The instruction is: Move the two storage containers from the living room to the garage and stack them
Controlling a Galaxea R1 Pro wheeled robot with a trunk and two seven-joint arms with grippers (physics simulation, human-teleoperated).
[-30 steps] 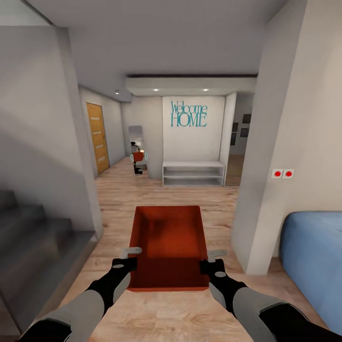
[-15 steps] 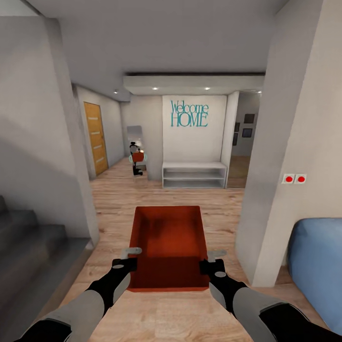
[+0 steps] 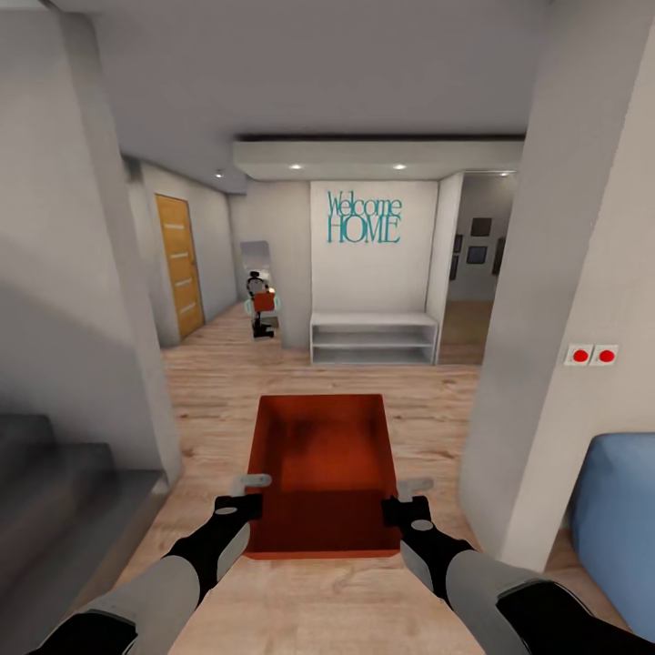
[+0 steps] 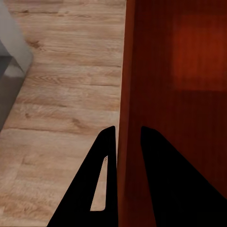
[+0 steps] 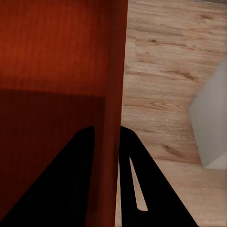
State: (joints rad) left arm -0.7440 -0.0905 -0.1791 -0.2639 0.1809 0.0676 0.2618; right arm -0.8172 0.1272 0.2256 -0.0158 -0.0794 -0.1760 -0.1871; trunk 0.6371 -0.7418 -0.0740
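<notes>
An orange-red storage container (image 3: 326, 468) hangs in front of me above light wood-plank flooring, held between both arms. My left gripper (image 3: 244, 498) is shut on its left wall, one finger inside and one outside, as the left wrist view shows on the container wall (image 4: 127, 118). My right gripper (image 3: 408, 503) is shut on the right wall (image 5: 113, 94) the same way. The bin is lidless and its inside looks bare. I am in a hallway with wood-plank flooring.
Grey stairs (image 3: 55, 482) and a grey wall corner (image 3: 150, 400) stand at the left. A pale pillar (image 3: 546, 382) with two red switches (image 3: 590, 355) and a blue sofa (image 3: 619, 518) are at the right. Ahead are a white bench (image 3: 373, 338), a "Welcome HOME" sign (image 3: 363, 218) and a honey-brown door (image 3: 177, 264).
The whole view has shifted forward down the hallway: stairs and sofa slid outward, the pillar and switches moved right. The container stays gripped in the same place between both grippers.
</notes>
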